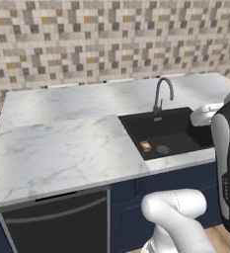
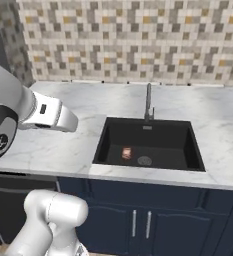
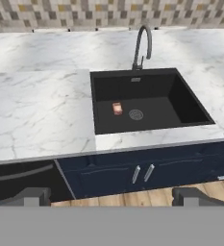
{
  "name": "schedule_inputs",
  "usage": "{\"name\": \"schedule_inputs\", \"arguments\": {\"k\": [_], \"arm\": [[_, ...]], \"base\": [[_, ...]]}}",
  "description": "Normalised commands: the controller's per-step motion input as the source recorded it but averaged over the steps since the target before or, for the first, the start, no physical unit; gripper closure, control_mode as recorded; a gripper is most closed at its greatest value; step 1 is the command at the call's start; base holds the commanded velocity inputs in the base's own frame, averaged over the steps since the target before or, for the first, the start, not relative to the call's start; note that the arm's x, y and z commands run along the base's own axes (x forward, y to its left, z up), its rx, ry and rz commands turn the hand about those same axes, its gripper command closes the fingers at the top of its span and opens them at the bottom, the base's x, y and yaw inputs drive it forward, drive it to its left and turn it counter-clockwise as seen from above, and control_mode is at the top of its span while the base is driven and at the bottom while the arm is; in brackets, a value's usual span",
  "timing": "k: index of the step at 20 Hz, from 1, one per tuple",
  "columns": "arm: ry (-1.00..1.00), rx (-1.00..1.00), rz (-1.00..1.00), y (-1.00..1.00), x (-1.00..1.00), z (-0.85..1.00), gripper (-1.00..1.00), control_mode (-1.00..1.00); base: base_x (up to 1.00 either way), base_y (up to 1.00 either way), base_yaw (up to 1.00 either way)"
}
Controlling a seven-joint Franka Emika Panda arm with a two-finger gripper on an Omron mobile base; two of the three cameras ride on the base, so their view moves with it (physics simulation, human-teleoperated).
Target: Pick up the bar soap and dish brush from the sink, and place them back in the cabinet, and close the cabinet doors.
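Brush: can't make it out anywhere, black on black basin if it's in there at all. Wall cabinet and its doors aren't in frame.

Soap [image 3: 117,108] lies flat on the sink [image 3: 180,103] floor, just at 9 o'clock of the drain [image 3: 136,114] in the hand view, near but not touching. Same in the left base view: soap [image 1: 145,146] beside drain [image 1: 163,149]. Right base view: soap [image 2: 127,153] at roughly 10 o'clock of the drain [image 2: 144,161].

Gripper [image 3: 111,196]: fingertips sit far apart at the bottom corners of the hand view, so claw wide, nothing between them. It hangs well back from the counter, well apart from the soap.

Left base view: the arm's dark link covers the right end of the sink.

Faucet [image 3: 142,45] stands at 12 o'clock on the sink's back rim. Marble counter [image 3: 36,110] all round, mosaic tile wall [image 2: 128,35] behind. Navy base doors [image 2: 138,220] with short silver handles below the sink; dark dishwasher [image 1: 57,222] at 7 o'clock of the sink.
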Motion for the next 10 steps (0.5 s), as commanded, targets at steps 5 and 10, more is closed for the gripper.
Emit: {"name": "schedule_inputs", "arguments": {"k": [5, 10], "arm": [[0.00, 0.00, 0.00, 0.00, 0.00, 0.00, -1.00, 1.00], [0.00, 0.00, 0.00, 0.00, 0.00, 0.00, -1.00, 1.00]], "base": [[0.08, -0.47, 0.07], [0.34, -0.22, 0.00]]}}
